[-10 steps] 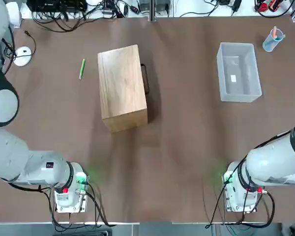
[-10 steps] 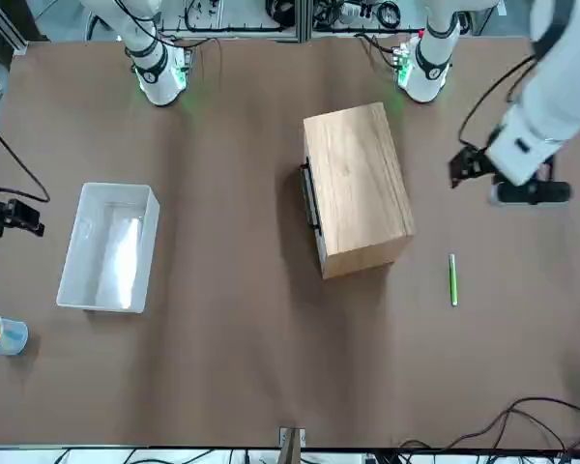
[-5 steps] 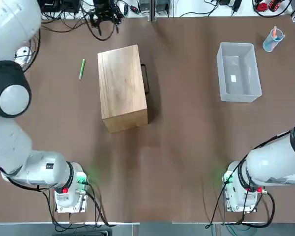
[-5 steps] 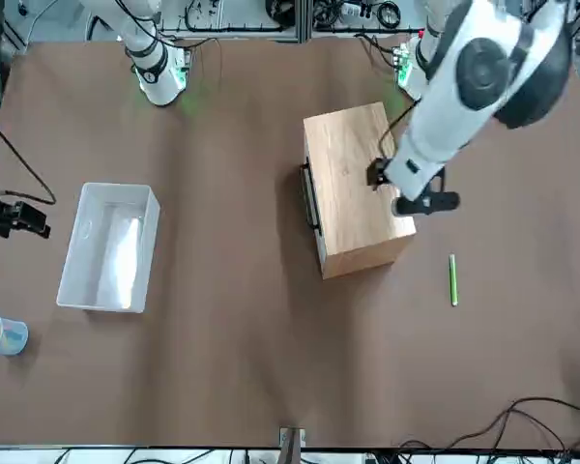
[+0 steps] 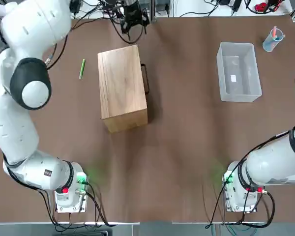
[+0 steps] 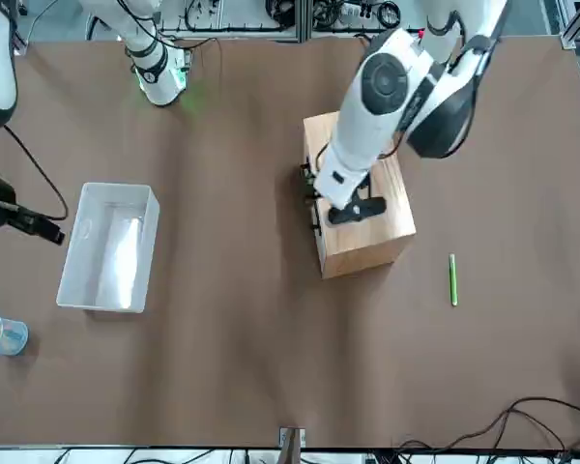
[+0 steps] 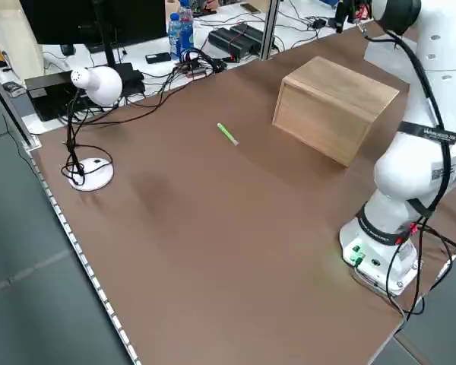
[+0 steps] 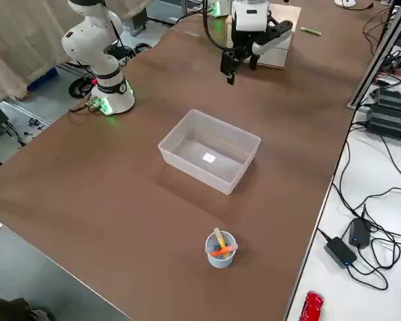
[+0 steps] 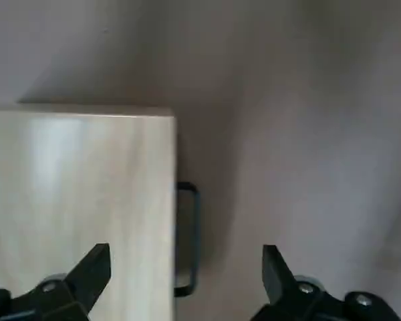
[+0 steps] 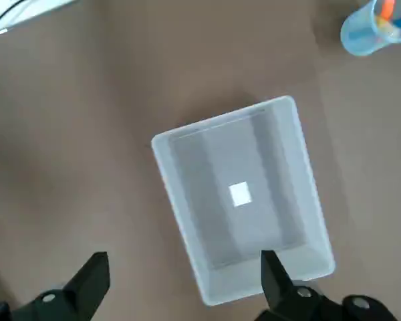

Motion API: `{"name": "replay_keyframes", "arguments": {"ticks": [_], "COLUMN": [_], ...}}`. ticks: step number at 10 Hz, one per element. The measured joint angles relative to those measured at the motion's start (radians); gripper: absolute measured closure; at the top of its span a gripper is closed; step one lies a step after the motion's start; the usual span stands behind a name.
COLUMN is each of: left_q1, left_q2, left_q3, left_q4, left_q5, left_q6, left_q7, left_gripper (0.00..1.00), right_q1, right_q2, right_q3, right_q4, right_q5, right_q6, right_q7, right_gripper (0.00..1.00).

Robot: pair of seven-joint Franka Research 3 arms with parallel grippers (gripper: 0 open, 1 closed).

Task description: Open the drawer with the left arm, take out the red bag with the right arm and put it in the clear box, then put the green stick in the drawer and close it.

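Two spread fingers [image 9: 87,275] of the left arm hover above the wooden box, near the drawer's black handle [image 9: 196,234]; beyond the box, the right arm's fingers [image 10: 90,284] stand spread near the clear box [image 10: 240,200].

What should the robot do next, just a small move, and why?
Probably lower the open left gripper around the black handle: it hovers over that end of the wooden box, the handle lies between its fingers in the wrist view, and the drawer is shut.
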Motion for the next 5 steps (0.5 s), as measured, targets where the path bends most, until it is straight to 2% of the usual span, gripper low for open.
{"name": "replay_keyframes", "arguments": {"ticks": [3,5], "left_q1": [-0.228,-0.311], "left_q2": [0.094,0.123], "left_q3": [0.169,0.193], "left_q4": [0.075,0.076], "left_q5": [0.005,0.037], "left_q6": [0.022,0.020], "left_q7": [-0.067,-0.085], "left_gripper": [0.00,0.00], "right_q1": [-0.005,-0.007], "right_q2": [0.000,0.000], "right_q3": [-0.010,-0.014], "right_q4": [0.003,0.004], "right_q5": [0.089,0.071], "right_q6": [0.001,0.001], "right_q7": [0.063,0.063], "right_gripper": [0.00,0.00]}}
